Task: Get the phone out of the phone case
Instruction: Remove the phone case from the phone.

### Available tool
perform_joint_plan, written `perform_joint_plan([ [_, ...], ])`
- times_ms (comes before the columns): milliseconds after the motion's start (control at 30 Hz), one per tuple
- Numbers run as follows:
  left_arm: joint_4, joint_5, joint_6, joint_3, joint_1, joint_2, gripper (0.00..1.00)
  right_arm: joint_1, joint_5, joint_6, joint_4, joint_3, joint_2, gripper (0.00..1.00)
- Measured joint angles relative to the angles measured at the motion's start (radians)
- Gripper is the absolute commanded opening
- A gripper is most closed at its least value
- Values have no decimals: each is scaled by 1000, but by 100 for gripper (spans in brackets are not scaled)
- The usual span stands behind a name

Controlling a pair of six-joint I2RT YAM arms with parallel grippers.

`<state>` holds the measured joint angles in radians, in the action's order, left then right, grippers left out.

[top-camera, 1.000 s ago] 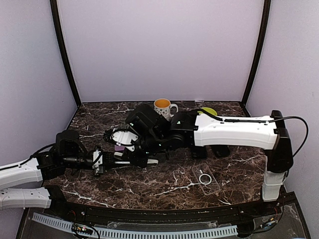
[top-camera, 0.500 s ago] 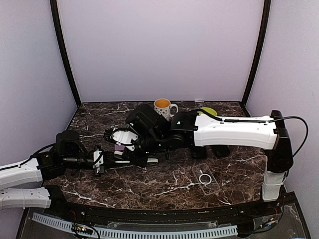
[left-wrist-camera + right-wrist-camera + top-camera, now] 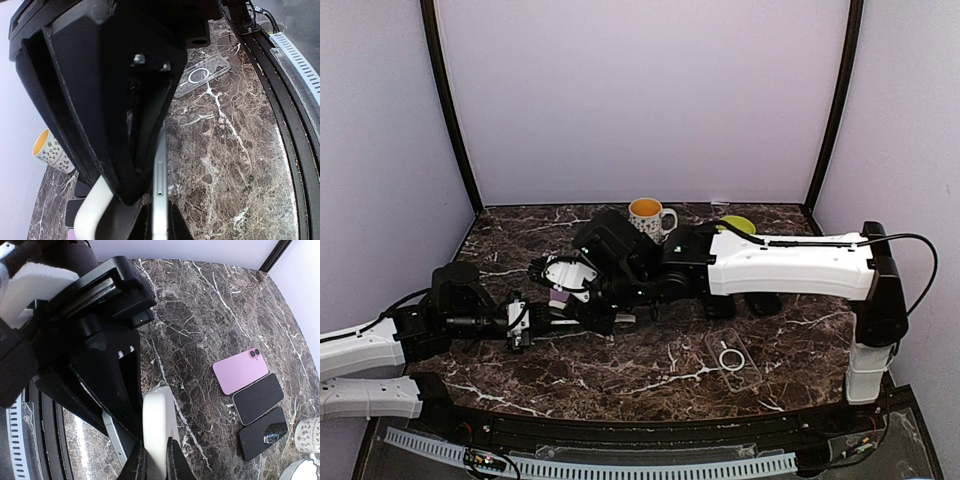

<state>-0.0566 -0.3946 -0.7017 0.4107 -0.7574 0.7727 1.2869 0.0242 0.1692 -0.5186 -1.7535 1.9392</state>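
Note:
The phone (image 3: 160, 187) shows edge-on as a thin silver strip, and my left gripper (image 3: 160, 227) is shut on it. Its white phone case (image 3: 159, 422) is peeled off to one side, with my right gripper (image 3: 156, 460) shut on the rim. The silver phone edge (image 3: 115, 440) sits just left of the case in the right wrist view. The white case (image 3: 92, 210) curls left of the phone in the left wrist view. From above, the left gripper (image 3: 542, 316) and right gripper (image 3: 582, 296) meet at left centre; phone and case are mostly hidden there.
A clear case (image 3: 732, 358) lies at the front right. A mug (image 3: 650, 215) and a green object (image 3: 738, 224) stand at the back. A pink phone (image 3: 243, 371) and two black phones (image 3: 257, 398) lie in a row beside the arms.
The right gripper has closed a little further on the case rim and its wrist has edged slightly left. The left arm has not moved.

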Motion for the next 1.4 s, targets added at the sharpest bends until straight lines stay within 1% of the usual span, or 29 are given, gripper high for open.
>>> perform_joint_plan([
  [800,3,51,0,0,-5,-2,0,0,61,6,60,42,-5,6],
  [1400,3,52,0,0,-9,-2,0,-6,92,6,89,129,-69,5],
])
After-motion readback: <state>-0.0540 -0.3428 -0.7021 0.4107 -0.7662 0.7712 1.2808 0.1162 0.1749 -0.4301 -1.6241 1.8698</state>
